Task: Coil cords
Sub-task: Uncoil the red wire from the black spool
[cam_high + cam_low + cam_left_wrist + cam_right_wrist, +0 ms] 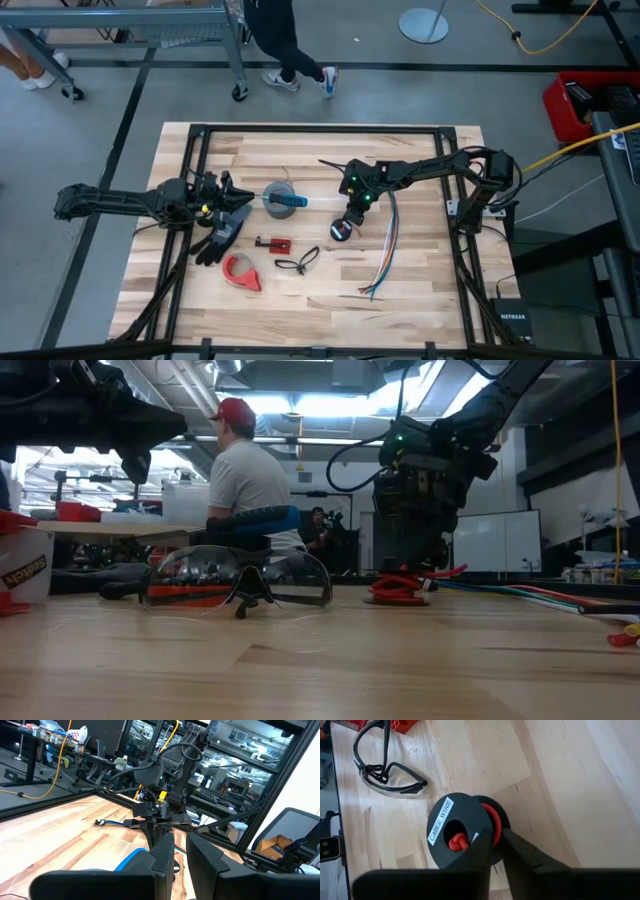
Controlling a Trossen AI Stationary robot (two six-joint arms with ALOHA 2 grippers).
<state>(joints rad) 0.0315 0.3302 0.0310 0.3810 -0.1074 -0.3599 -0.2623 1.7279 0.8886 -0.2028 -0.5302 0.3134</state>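
Red cord [492,827] is seen wound on one small black spool [455,827], which carries a white label reading "CABLE WIRE"; a knot of the same cord shows in the spool's centre hole. In the high view the spool [341,230] lies just right of the frame's centre, on the wooden table [430,290]. The right gripper [497,851] is placed directly over it, and its two dark fingers [530,855] are seen set against the spool's edge with a narrow gap between them; whether the spool is actually clamped cannot be told.

The left gripper [238,197] is held at the centre left of the high view, and its fingers [162,852] are seen close together, with nothing visibly between them. Just past it a blue-handled tool [285,201] is seen resting over a grey ring [281,189].

No container with contents is shown apart from the spool and a white tub with red items at the far left of the low view. Counted in the high view: one spool of red cord, one pair of safety glasses [298,263] at the lower centre, one red tape roll [241,271] at the lower left, one small red-and-black part [273,243], one black glove [222,233], and one long bundle of coloured wires [385,245] at the right. One person in a red cap [240,470] is seen in the upper left of the low view.
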